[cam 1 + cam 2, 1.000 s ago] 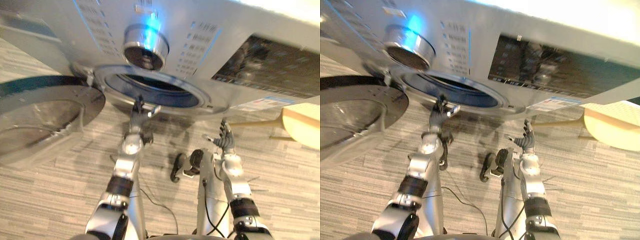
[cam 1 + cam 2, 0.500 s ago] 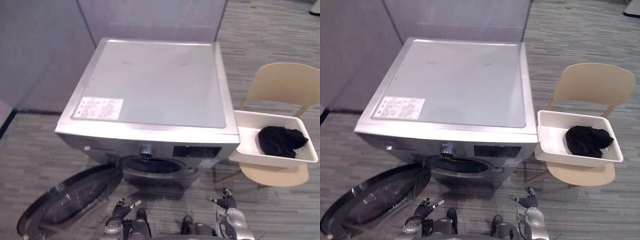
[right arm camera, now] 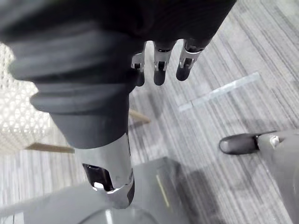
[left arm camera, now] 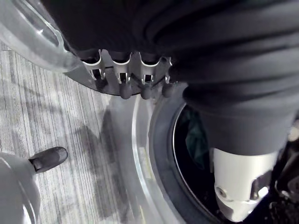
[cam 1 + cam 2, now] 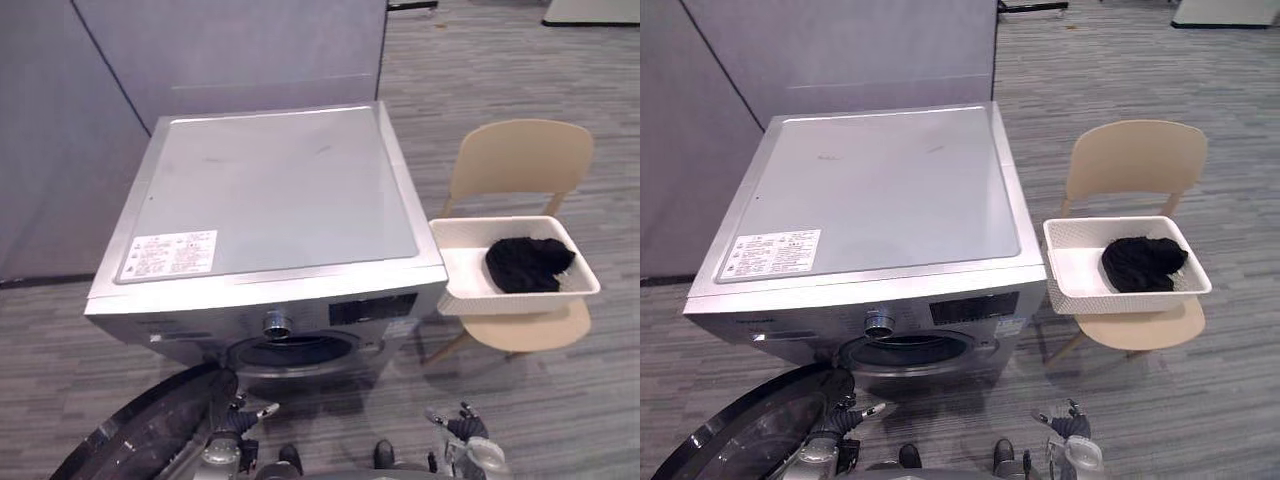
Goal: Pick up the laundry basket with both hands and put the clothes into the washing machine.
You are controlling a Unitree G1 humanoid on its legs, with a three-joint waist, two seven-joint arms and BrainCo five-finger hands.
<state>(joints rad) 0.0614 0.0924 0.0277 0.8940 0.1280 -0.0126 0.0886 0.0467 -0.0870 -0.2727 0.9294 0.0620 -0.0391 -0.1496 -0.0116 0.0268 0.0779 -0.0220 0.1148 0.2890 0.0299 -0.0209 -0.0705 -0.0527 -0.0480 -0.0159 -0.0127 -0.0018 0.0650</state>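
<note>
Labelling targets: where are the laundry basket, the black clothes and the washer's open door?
laundry basket (image 5: 520, 302), left eye view, front wall.
black clothes (image 5: 527, 264), left eye view, middle of heap.
washer door (image 5: 745, 442), right eye view, its glass.

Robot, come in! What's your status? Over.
Open and empty: left robot hand, right robot hand. The basket with clothes sits on chair beside washing machine. Its door open; nothing blocking.

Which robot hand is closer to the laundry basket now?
The right robot hand, on the same side as the basket; the left robot hand is by the open washer door, farther away.
</note>
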